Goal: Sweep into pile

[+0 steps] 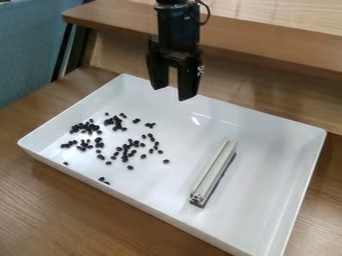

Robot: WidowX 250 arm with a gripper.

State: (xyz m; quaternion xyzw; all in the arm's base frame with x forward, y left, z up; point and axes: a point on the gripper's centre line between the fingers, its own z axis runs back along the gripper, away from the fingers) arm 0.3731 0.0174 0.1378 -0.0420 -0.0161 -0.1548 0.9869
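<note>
Gripper is held spread, unreadable white marks borne on one finger, above the far side of the tray, beads being scattered below-left of it and the bar laid below-right, presumably to be lowered to and grasped before sweeping.

arm: black, in from 12 o'clock, near upright | cable: looped at its 2 o'clock side | gripper: high in view at 12 o'clock, pointing to 6 | fingers: spread, clear gap between, tips apart, 4 o'clock one lower in view
</note>
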